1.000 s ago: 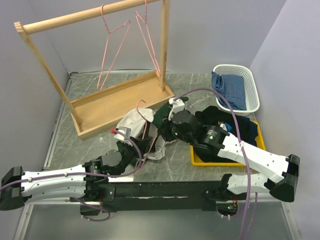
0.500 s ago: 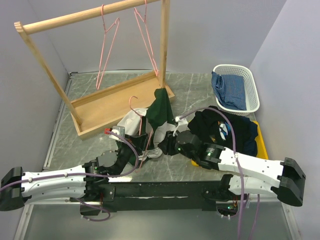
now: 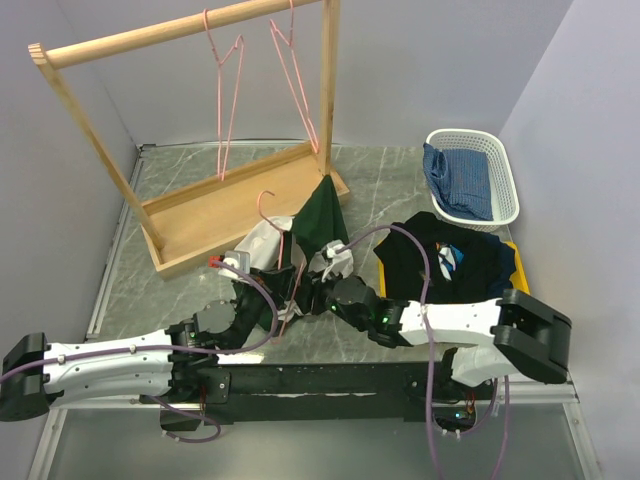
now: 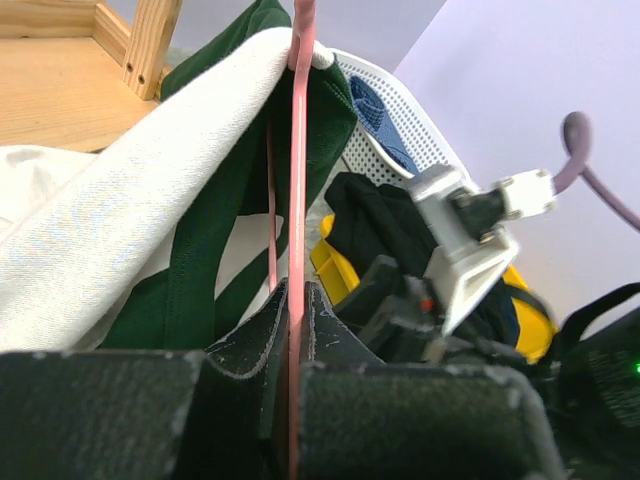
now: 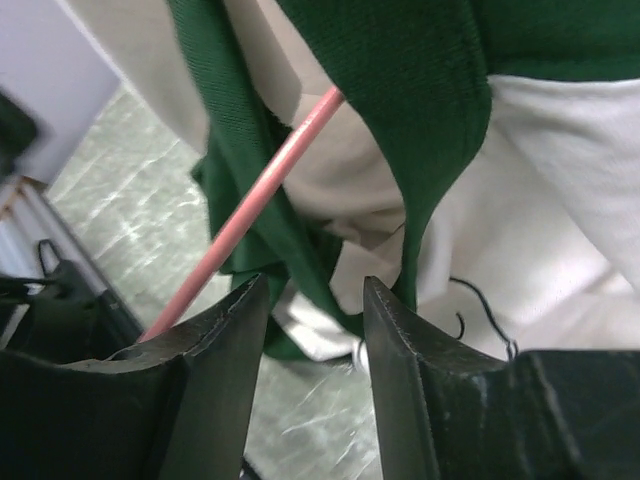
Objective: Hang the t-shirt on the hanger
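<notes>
The cream-white t-shirt (image 3: 262, 240) with dark green sleeves hangs bunched over the pink hanger (image 3: 281, 262) in the middle of the table, one green sleeve (image 3: 320, 212) draped over the hanger's raised end. My left gripper (image 4: 291, 300) is shut on the hanger's wire (image 4: 298, 180), and holds it upright; the shirt (image 4: 130, 220) lies across its top. My right gripper (image 5: 315, 295) is open and empty, just below the shirt's green hem (image 5: 300, 260) and the hanger wire (image 5: 260, 200), in the top view (image 3: 318, 293) beside the left gripper (image 3: 280, 290).
A wooden rack (image 3: 190, 130) with two more pink hangers (image 3: 228, 80) stands at the back left. A white basket (image 3: 505, 170) with a blue checked cloth (image 3: 455, 180) is at the back right. A yellow tray (image 3: 395, 318) holds a dark clothes pile (image 3: 450, 260).
My right arm has pulled back and down from the shirt, its gripper now low beside the left gripper. The green sleeve has been lifted over the hanger's end. A hanger on the rack swings.
</notes>
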`<state>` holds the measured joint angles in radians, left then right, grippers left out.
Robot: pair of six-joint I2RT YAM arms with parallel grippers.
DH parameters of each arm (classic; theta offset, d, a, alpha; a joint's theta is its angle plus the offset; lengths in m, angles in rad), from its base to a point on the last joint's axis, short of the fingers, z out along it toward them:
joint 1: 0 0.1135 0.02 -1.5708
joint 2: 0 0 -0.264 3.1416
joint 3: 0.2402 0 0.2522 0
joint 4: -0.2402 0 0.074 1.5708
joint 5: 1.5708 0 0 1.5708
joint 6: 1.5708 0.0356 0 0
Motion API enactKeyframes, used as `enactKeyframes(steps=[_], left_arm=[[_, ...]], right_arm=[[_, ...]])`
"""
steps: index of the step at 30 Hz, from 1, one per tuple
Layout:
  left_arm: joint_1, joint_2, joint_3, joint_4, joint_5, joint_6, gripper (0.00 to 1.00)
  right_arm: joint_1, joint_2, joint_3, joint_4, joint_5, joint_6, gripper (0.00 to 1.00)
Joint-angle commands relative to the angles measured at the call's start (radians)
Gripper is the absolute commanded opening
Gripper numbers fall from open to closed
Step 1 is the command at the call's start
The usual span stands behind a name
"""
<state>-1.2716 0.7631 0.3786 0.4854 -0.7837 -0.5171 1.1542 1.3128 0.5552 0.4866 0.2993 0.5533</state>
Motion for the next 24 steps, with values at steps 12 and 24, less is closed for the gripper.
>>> enactKeyframes(steps=[12,24], left_arm=[[-0.002,0.018,0.105,0.146,-0.134,-0.012,0.01],[0.0,0.199,0.212,0.349,-0.23,0.166,0.01]], right_arm=[[0.139,0.007,-0.061,0.24,0.127,-0.107,0.09],[0.337,-0.155,-0.058,0.049,0.25,-0.182,0.0]])
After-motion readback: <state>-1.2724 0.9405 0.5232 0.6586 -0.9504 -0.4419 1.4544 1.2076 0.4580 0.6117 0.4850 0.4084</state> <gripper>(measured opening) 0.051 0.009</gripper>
